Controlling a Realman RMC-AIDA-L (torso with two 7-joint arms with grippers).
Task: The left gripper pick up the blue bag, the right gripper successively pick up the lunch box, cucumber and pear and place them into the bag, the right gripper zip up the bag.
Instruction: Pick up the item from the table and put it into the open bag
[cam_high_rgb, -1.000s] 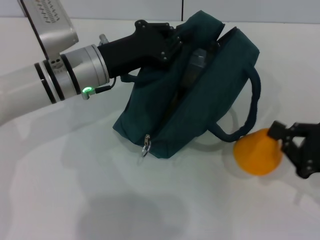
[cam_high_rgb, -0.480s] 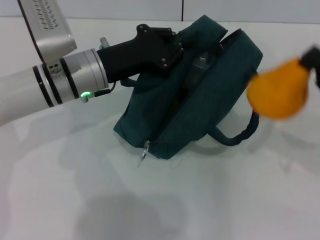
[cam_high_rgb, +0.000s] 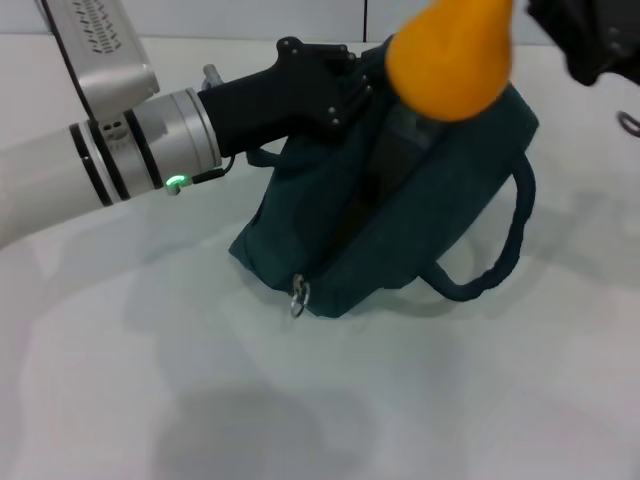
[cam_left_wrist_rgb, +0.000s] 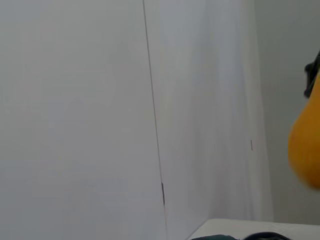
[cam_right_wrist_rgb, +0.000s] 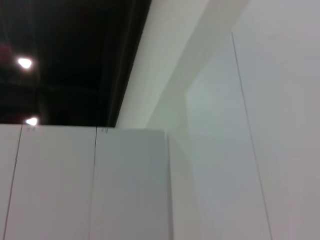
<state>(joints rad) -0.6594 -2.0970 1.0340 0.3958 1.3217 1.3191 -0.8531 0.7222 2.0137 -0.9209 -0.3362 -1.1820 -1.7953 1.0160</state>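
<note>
The blue bag (cam_high_rgb: 400, 220) stands slumped on the white table, its zipper open along the top and the ring pull (cam_high_rgb: 298, 297) hanging at the near end. My left gripper (cam_high_rgb: 358, 80) is shut on the bag's upper edge and holds it up. The orange pear (cam_high_rgb: 450, 55) hangs in the air just over the bag's opening, with my right gripper (cam_high_rgb: 535, 20) shut on its narrow end at the top right. In the left wrist view the pear (cam_left_wrist_rgb: 307, 145) shows at the edge. The lunch box and cucumber are not visible; a clear plastic thing shows in the opening.
One loop handle (cam_high_rgb: 505, 250) of the bag droops onto the table (cam_high_rgb: 200, 400) at the right. A white wall (cam_high_rgb: 200, 15) runs close behind the bag. The right wrist view shows only wall panels and ceiling.
My right gripper has lifted the pear off the table at the right and carried it up and leftward over the bag's opening. The left gripper still holds the bag.
</note>
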